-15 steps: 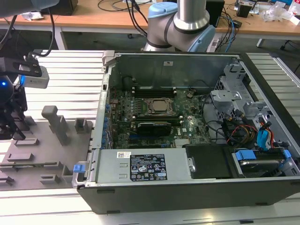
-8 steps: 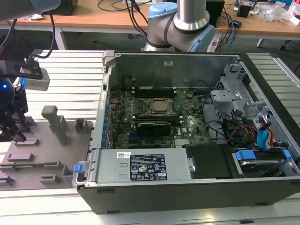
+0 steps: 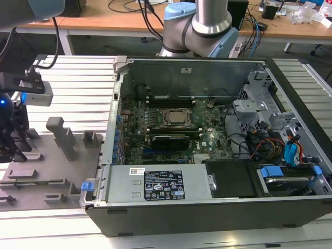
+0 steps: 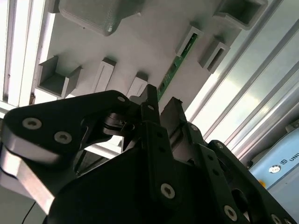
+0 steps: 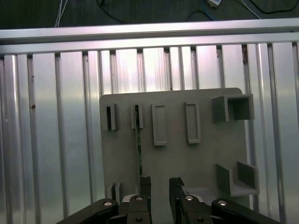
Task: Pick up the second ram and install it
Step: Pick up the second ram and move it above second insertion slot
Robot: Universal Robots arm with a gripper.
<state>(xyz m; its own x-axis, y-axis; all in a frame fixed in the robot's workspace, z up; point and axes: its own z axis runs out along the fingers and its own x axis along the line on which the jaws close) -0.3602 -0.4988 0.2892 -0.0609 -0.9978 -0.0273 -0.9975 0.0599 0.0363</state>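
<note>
The second ram (image 5: 138, 140) is a thin green stick standing on edge in a slot of the grey fixture plate (image 5: 205, 158). In the second wrist view the second ram (image 4: 176, 58) runs from its grey holder toward my fingertips. My gripper (image 5: 160, 183) hovers over the stick's near end, open, with a narrow gap between its black fingers (image 5: 145, 184). The stick lines up with one finger more than with the gap. In the second wrist view the gripper (image 4: 161, 100) holds nothing. In the exterior view the gripper (image 3: 11, 139) is at the far left, over the fixture plate (image 3: 52, 174).
The open computer case (image 3: 207, 129) lies at the exterior view's right, with the processor socket (image 3: 175, 117) and long black memory slots (image 3: 168, 98) on its board. Grey upright holders (image 3: 62, 136) stand on the fixture. Ribbed aluminium table (image 5: 46, 116) surrounds the plate.
</note>
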